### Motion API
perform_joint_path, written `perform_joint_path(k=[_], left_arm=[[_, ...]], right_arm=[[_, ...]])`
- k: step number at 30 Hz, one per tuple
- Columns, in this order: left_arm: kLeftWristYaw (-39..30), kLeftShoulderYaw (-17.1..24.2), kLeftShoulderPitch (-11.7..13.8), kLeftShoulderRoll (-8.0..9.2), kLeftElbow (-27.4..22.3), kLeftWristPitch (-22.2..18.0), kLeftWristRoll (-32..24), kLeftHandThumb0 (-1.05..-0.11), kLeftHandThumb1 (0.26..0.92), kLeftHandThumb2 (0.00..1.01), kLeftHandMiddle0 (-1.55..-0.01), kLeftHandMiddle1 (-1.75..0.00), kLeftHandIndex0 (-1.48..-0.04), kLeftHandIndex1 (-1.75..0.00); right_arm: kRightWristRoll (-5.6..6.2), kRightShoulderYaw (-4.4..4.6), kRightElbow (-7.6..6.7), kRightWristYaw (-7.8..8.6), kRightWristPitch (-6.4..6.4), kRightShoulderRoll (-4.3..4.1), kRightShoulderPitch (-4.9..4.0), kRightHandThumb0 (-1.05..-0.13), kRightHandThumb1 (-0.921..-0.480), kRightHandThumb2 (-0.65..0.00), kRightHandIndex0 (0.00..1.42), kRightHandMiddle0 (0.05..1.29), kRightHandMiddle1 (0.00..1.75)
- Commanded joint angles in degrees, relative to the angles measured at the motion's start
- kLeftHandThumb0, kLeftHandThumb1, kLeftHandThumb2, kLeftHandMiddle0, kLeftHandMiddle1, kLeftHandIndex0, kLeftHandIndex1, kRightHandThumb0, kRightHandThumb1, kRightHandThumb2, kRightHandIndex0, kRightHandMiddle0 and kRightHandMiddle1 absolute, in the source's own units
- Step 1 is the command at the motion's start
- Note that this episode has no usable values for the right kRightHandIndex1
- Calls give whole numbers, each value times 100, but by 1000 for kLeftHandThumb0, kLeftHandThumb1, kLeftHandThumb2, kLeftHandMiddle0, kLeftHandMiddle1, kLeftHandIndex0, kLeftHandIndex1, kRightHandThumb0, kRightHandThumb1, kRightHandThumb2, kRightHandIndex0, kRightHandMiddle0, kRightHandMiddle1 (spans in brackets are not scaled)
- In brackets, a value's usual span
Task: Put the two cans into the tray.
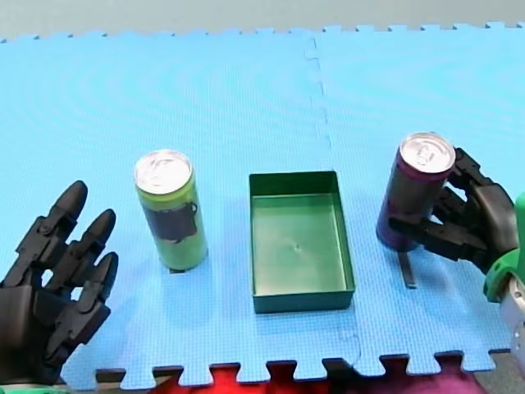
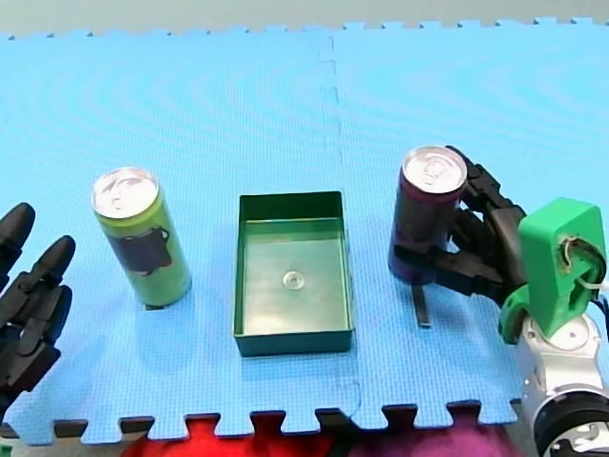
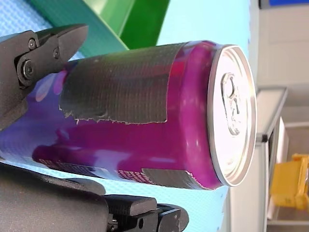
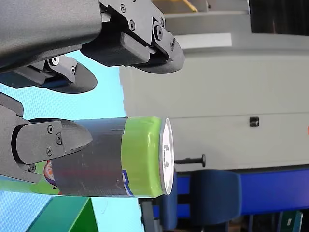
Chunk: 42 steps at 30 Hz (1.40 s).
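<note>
A purple can [image 1: 414, 193] with a silver top stands right of the green tray [image 1: 302, 299], leaning a little. My right hand [image 1: 449, 212] is shut on it, thumb across the front and fingers behind; the first wrist view shows this purple can [image 3: 145, 111] between the black fingers [image 3: 43, 48]. A green can [image 1: 171, 212] with a dark tape patch stands upright to the tray's left, apart from it. My left hand [image 1: 70, 263] is open at the front left, a short way from the green can. In the second wrist view the green can [image 4: 125, 157] lies just beyond black fingertips [image 4: 53, 140].
Everything sits on a blue foam puzzle mat [image 1: 246, 98] with a seam running back from the tray. Its toothed front edge [image 1: 271, 373] is close to my hands. A thin grey strip [image 1: 408, 271] lies on the mat below the purple can.
</note>
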Motion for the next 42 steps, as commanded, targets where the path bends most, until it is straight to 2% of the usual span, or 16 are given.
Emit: perform_joint_path(k=[1,9,20,28,33,40,41,42], left_arm=[[-10,29,-12,30,30,-37,-9,-1048,921,457,-496,-6,-413,-6],[-77,56,-60,38,150,-110,-36,-1048,921,459,-496,-5,-414,-5],[-51,48,-42,-6,126,-143,-17,-1048,921,458,-496,-4,-416,-4],[-56,54,-37,-2,143,-139,-27,-1048,921,456,-498,-4,-418,-4],[-59,57,-45,-3,162,-143,-29,-1048,921,456,-501,-6,-419,-4],[-29,51,-34,-14,151,-148,-5,-1048,921,457,-503,-5,-421,-4],[-27,51,-30,-13,148,-147,-3,-1048,921,458,-503,-6,-422,-4],[-25,51,-30,-11,149,-148,-1,-1048,921,458,-504,-6,-422,-4]], right_arm=[[10,-28,26,6,-13,-29,-36,-1048,-660,-1,281,137,0],[-17,-50,69,40,-48,-3,-48,-1048,-666,-4,291,137,1],[-36,-67,83,129,-125,90,-85,-1048,-672,-4,321,155,8],[21,-114,73,227,-117,151,-107,-1048,-668,-1,339,169,11],[52,-133,74,267,-68,167,-127,-1048,-665,0,346,179,14],[26,-107,65,209,-46,189,-179,-1046,-650,1,360,202,19],[-63,-52,47,-17,-112,199,-176,-849,-631,-5,688,533,100],[-155,0,29,-291,-185,213,-171,-680,-649,-5,805,809,135]])
